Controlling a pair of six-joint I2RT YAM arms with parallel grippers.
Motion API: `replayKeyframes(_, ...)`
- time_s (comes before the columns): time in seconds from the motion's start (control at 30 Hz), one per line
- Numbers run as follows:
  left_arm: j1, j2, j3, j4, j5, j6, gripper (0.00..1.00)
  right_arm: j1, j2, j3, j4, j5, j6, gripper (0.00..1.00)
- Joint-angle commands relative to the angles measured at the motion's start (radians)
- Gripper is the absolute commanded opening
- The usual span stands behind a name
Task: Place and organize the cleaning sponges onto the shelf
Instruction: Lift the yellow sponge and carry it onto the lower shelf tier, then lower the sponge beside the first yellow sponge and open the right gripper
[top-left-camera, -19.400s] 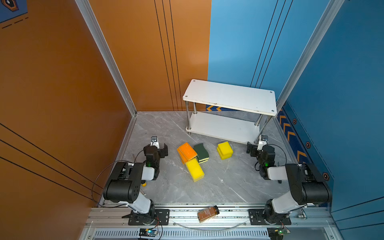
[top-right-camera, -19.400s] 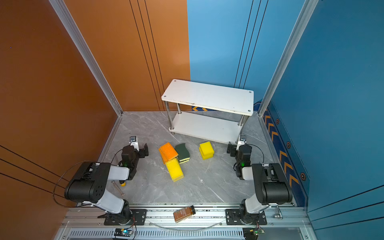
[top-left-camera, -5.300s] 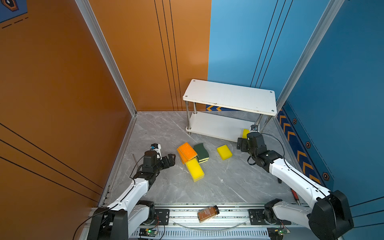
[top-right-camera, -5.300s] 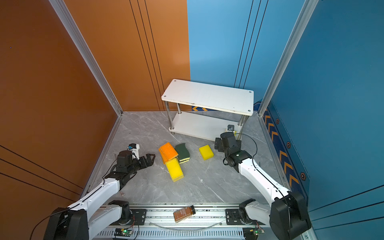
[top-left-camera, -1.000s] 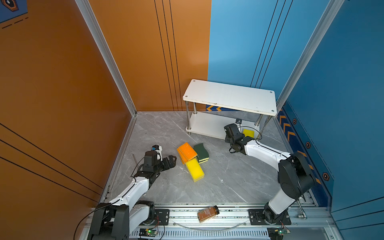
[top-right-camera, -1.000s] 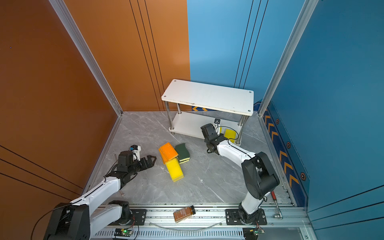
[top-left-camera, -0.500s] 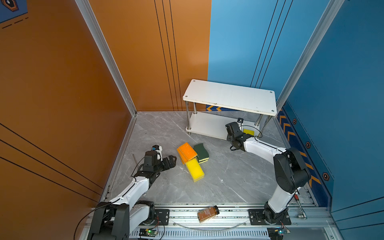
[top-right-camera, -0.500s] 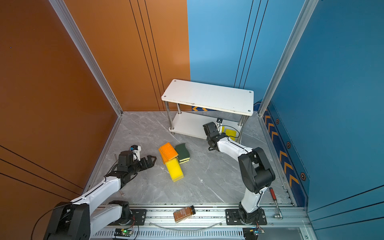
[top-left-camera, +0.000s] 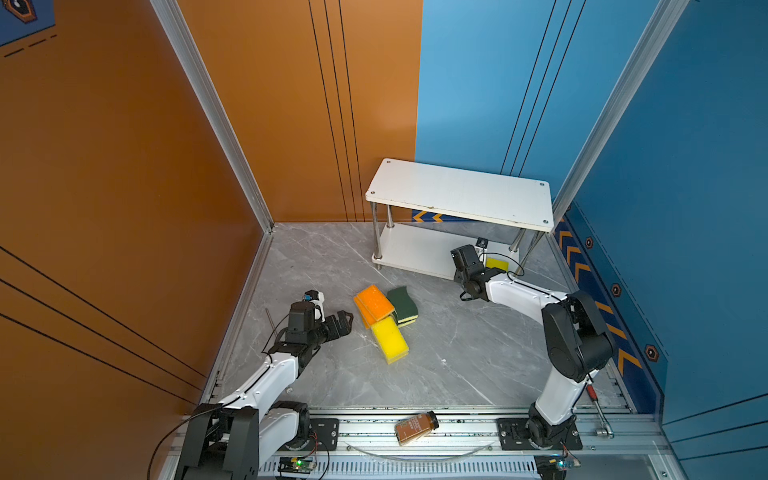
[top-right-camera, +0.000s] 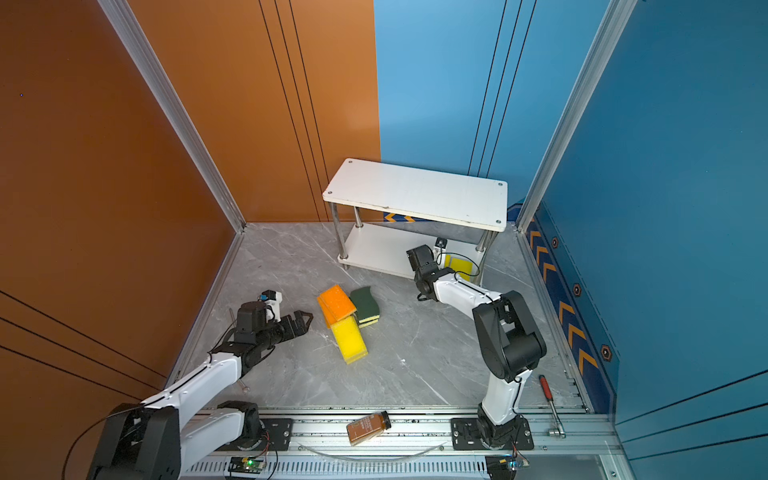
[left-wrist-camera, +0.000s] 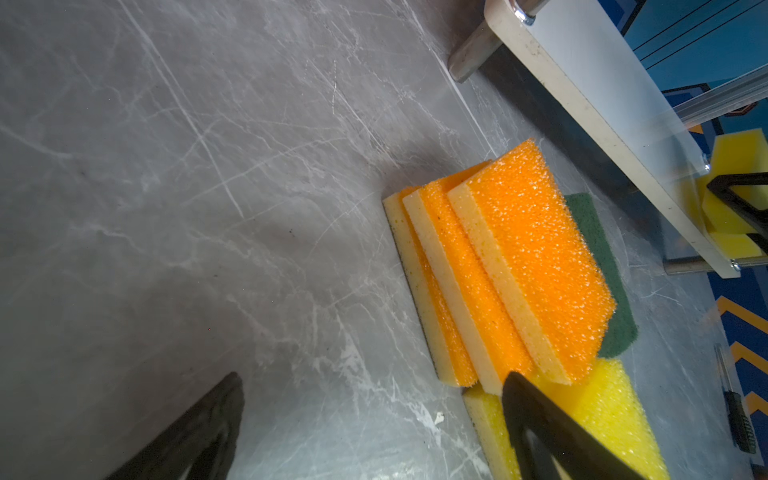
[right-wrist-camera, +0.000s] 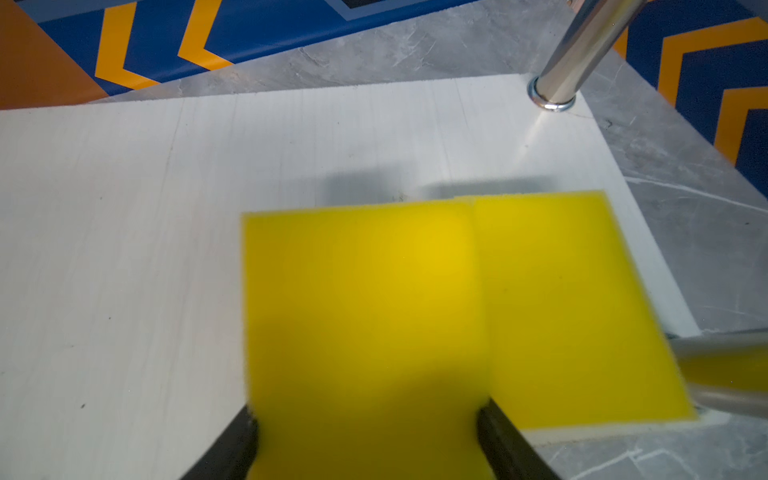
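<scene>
The shelf (top-left-camera: 457, 193) stands at the back right. My right gripper (right-wrist-camera: 365, 415) reaches in under its top board, shut on a yellow sponge (right-wrist-camera: 361, 311) held low over the lower board (right-wrist-camera: 124, 249). A second yellow sponge (right-wrist-camera: 573, 311) lies right beside it, at the board's end near a post (right-wrist-camera: 582, 45); both top views show yellow there (top-left-camera: 496, 263) (top-right-camera: 459, 264). On the floor, three orange-topped sponges (top-left-camera: 374, 302) (left-wrist-camera: 519, 266) lean on a yellow stack (top-left-camera: 390, 340), with green-topped sponges (top-left-camera: 402, 301) behind. My left gripper (top-left-camera: 343, 322) (left-wrist-camera: 372, 380) is open and empty just left of that pile.
A brown bottle (top-left-camera: 416, 427) lies on the front rail. A red-handled tool (top-right-camera: 548, 395) rests at the front right edge. Orange and blue walls close in the floor, and the shelf's metal posts flank my right gripper.
Over the last second my right gripper has edged a little farther in over the lower board with the yellow sponge. The left arm has stayed still, open.
</scene>
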Motion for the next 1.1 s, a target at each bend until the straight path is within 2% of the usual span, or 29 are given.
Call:
replayKeyframes(0.0,0.010,0.004,0.021,-0.006,0.008,0.007,0.98,0.002,0.013,0.021,-0.012,0.001,0.024,0.63)
replayKeyframes(1.07,0.010,-0.003,0.023,-0.006,0.014,0.001,0.98,-0.018,0.083,0.049,-0.009,-0.030,0.034,0.67)
